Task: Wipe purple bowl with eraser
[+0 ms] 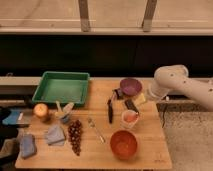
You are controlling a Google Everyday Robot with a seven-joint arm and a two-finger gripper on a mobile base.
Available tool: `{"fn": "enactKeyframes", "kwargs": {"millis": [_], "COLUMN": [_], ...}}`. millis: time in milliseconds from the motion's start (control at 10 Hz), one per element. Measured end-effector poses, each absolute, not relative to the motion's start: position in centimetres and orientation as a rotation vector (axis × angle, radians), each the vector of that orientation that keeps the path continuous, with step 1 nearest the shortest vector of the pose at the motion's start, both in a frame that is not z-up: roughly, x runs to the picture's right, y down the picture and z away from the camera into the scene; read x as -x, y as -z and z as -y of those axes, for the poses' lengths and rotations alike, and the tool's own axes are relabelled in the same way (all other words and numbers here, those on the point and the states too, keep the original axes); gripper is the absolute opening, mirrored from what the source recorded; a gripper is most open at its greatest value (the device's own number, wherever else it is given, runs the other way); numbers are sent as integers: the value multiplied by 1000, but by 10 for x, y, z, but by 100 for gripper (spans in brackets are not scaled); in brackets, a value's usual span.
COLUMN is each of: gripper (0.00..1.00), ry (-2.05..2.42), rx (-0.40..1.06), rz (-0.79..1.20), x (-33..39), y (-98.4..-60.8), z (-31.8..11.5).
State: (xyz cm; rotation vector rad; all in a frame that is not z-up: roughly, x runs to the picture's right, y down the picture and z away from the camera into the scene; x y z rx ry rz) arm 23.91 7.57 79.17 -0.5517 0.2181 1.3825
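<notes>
— Can any writing, label, brand or number be read on the table [155, 145] or on what is laid there?
— None can be read.
— And on the gripper [146, 96]?
— None there either; it is seen well above the table's right side, just beside the purple bowl [130, 86].
</notes>
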Motion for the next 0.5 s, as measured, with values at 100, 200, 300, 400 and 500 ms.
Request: {"fn": "enactKeyframes", "kwargs": {"millis": [100, 200, 300, 400, 500], "gripper": [74, 74, 74, 74, 74], "ry": [-1352, -1319, -1303, -1305, -1306], "rx": [584, 608, 620, 622, 621], "rz": [-207, -181, -168, -174, -173], "x": [-235, -225, -220, -223, -223], "y": [-795, -798, -798, -798, -798], "z": [-77, -74, -73, -74, -74]}}
